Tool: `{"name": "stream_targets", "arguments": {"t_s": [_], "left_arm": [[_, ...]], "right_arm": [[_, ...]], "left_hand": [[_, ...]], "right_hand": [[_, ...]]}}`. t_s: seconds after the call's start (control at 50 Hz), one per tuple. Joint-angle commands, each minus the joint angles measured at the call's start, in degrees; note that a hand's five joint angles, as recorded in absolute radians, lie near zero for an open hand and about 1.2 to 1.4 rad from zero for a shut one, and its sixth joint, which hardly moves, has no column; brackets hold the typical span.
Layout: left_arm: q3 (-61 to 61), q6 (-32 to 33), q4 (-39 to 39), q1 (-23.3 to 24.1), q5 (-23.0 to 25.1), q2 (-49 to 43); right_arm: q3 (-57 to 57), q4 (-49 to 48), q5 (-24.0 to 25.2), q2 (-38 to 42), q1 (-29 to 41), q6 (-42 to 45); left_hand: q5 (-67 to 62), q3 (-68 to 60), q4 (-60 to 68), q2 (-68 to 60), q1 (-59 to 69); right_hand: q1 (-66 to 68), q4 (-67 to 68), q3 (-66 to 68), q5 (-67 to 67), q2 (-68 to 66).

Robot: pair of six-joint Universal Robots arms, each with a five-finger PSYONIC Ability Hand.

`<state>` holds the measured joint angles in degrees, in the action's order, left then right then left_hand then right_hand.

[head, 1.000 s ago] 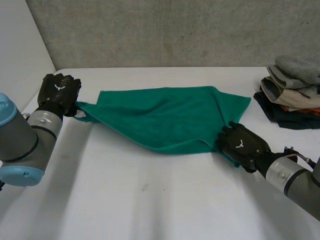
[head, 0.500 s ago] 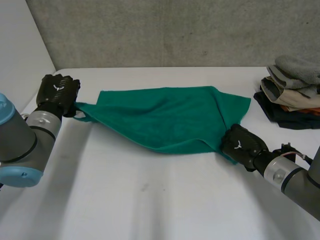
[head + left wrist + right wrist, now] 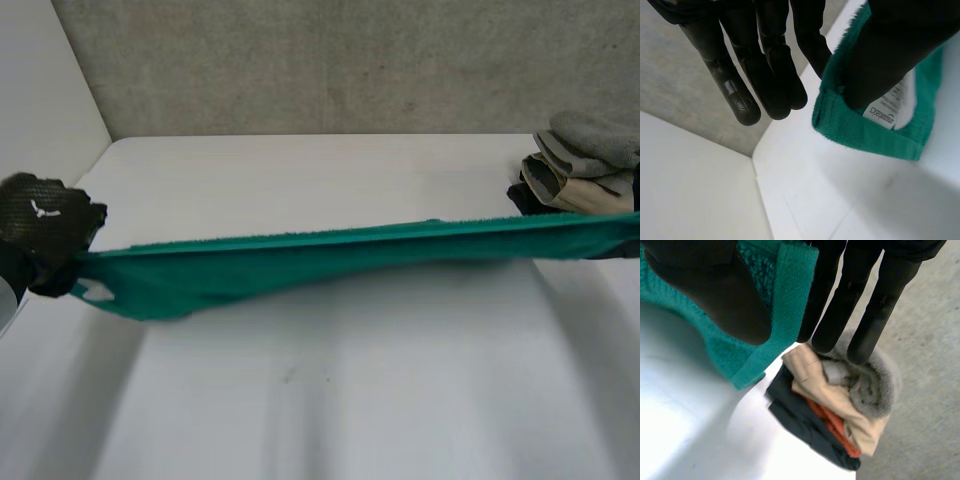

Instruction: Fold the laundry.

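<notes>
Left hand (image 3: 42,218) and right hand (image 3: 710,295) each pinch a corner of the taut towel (image 3: 330,255); overpulling could slip one free.

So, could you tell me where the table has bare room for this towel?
The white table is bare in front of the green towel and behind it up to the wall. Its far right corner is crowded by the folded clothes.

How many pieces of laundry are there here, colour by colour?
green towel: 1
grey piece: 1
beige piece: 1
orange piece: 1
dark piece: 1
Total: 5, as far as the stack shows.
</notes>
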<state>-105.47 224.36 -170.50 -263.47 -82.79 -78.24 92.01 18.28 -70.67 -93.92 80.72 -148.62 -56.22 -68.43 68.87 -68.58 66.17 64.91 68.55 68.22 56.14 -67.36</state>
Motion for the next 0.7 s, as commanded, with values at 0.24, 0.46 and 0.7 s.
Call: {"name": "stream_targets", "arguments": {"t_s": [0.24, 0.46, 0.7], "left_arm": [[27.04, 0.29, -8.88, 3.31, 2.29, -35.39], [46.93, -3.31, -40.16, 5.95, -7.13, -37.87], [31.21, -5.86, -34.73, 6.39, -7.39, -33.99]], "right_arm": [[-22.73, -6.94, -20.46, 29.67, 16.39, 6.51], [-33.39, -46.92, -21.17, 28.54, 20.0, 1.93], [-26.54, -39.21, -18.81, 29.67, 20.79, 1.49]], "left_hand": [[-13.78, -11.57, 11.13, -11.42, 13.83], [-13.78, -11.57, 11.13, -11.42, 13.83], [-13.78, -11.57, 11.13, -11.42, 13.83]], "right_hand": [[15.09, 11.45, 11.78, 13.86, -12.64], [15.09, 11.45, 11.78, 13.86, -12.64], [15.09, 11.45, 11.78, 13.86, -12.64]]}}
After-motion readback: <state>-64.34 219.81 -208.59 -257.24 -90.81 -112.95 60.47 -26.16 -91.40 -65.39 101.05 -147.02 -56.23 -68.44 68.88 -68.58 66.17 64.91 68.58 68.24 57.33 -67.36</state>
